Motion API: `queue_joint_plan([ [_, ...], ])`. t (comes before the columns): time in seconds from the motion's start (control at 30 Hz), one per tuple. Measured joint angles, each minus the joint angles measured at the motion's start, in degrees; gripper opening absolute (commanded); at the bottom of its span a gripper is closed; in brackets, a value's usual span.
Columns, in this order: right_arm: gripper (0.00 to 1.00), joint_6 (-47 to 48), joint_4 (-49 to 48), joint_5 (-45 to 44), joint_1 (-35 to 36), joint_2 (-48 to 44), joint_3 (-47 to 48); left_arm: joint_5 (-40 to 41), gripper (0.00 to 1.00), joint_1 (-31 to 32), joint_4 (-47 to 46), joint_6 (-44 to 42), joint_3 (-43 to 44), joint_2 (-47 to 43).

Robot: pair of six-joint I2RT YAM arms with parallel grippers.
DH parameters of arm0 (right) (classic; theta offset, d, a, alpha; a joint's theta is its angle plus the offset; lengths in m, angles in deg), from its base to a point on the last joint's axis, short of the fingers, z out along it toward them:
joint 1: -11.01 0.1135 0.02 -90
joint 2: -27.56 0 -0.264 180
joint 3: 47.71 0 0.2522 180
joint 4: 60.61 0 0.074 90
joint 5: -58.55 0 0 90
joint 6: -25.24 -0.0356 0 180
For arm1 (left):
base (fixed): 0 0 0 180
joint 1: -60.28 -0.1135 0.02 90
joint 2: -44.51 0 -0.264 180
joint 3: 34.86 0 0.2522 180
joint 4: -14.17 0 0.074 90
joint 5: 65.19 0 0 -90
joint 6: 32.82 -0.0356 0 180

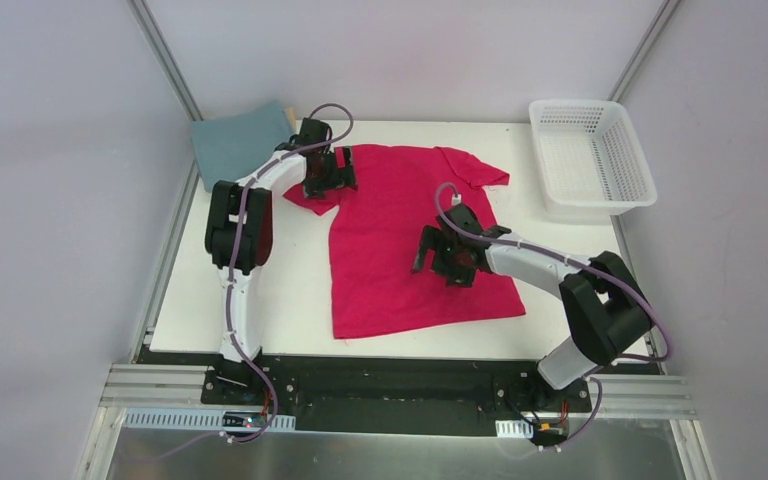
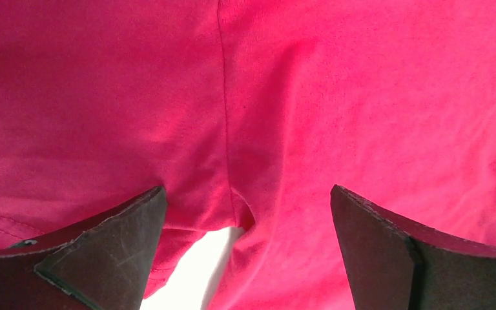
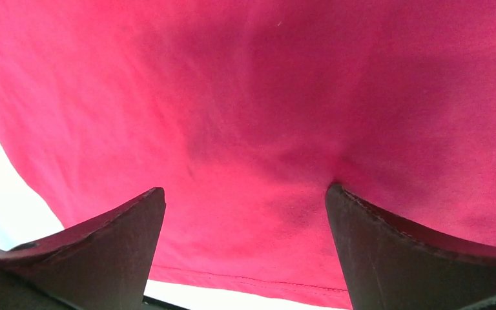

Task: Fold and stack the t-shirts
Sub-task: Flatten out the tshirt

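White worktop (image 1: 260, 290), enclosed by pale walls (image 1: 60, 150).

Item 1: crimson-pink t-shirt (image 1: 390, 270). It is spread across the middle of the worktop, collar toward the far edge and hem toward the near edge. No fold is seen in the body. The sleeve (image 1: 310, 200) nearer the left edge is rumpled.

Item 2: teal-grey t-shirt (image 1: 235, 145). It is folded and set at the far left corner. Whether others lie beneath it cannot be told.

Item 3: white basket (image 1: 592, 160), set at the far right corner.

Left hand (image 1: 328, 172): fingers apart, poised over the rumpled sleeve, nothing clamped.

Right hand (image 1: 445, 258): fingers apart, low over the right side of the shirt's body, nothing clamped.

Progress, as judged: a stack is begun at the far left corner. The crimson-pink t-shirt is not yet folded or stacked, so sleeves, body folds and transfer all remain.
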Motion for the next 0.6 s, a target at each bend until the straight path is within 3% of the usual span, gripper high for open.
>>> queue_joint_plan([
  [0.13,1.00,-1.0,0.3,-0.9,-3.4,0.9,1.0,0.0,0.99,0.1,-2.7,2.0,-7.6,-4.4],
  [0.3,0.99,-0.6,1.9,-1.5,-12.5,7.0,7.8,0.9,0.99,3.1,-6.5,7.3,-25.3,-16.5],
  [0.47,1.00,2.4,6.2,-2.3,-18.6,19.3,23.8,2.3,0.99,14.4,-6.8,14.8,-41.6,-29.8],
  [0.6,1.00,5.4,8.4,-3.0,-21.0,28.4,37.2,2.7,0.99,21.7,-6.8,20.2,-45.8,-33.7],
])
